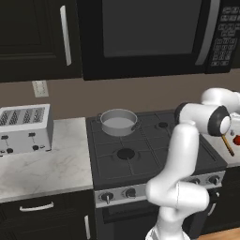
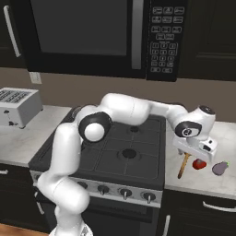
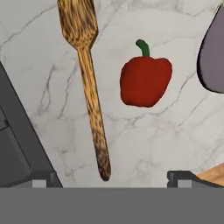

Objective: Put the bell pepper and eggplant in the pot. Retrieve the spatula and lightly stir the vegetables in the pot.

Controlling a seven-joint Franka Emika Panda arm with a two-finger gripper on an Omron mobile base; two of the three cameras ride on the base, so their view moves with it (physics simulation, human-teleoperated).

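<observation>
Marble desk [image 3: 175,140] carries the bell pepper [image 3: 145,82] — spatula [image 3: 89,87] just beside it, eggplant [image 3: 214,57] on its other side. End effector [image 3: 113,179] hovers above the pepper, fingers spread wide, empty, touching nothing. Pot [image 1: 118,122] sits well apart on the stove [image 1: 140,150].

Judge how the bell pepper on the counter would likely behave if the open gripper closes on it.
The bell pepper looks glossy and rounded, so it may slip between flat fingers. Its lobed body lies on its side on the marble counter, so a nudge could roll it. It looks small beside the spatula, so probably light.
</observation>
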